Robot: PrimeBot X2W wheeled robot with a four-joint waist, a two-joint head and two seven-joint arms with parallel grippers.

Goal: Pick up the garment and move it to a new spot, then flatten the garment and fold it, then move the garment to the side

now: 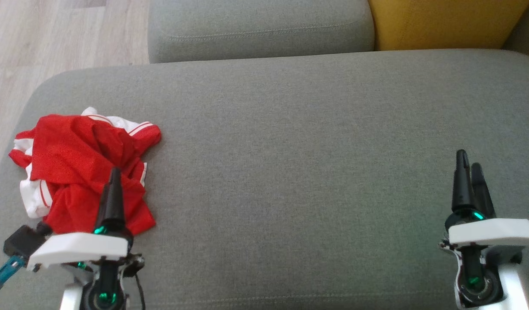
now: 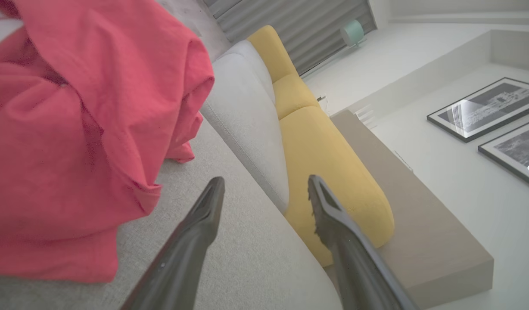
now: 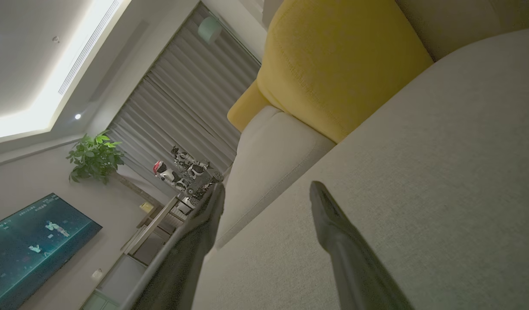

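Note:
A crumpled red garment with white striped trim (image 1: pixel 81 165) lies in a heap at the left end of the grey sofa seat (image 1: pixel 312 150). My left gripper (image 1: pixel 114 174) hangs over the heap's near right part, open and empty. In the left wrist view the red garment (image 2: pixel 75 129) bulks at the left, and the two dark fingers (image 2: pixel 204 215) stand apart beside it over the seat with nothing between them. My right gripper (image 1: pixel 470 165) is far to the right over bare seat fabric, open. The right wrist view has its fingers (image 3: pixel 333 219) spread over grey cushion.
A grey back cushion (image 1: pixel 260 28) and a yellow cushion (image 1: pixel 445 21) line the far side of the seat. Wooden floor (image 1: pixel 40 38) lies beyond the sofa's left edge. The seat between the two grippers is bare fabric.

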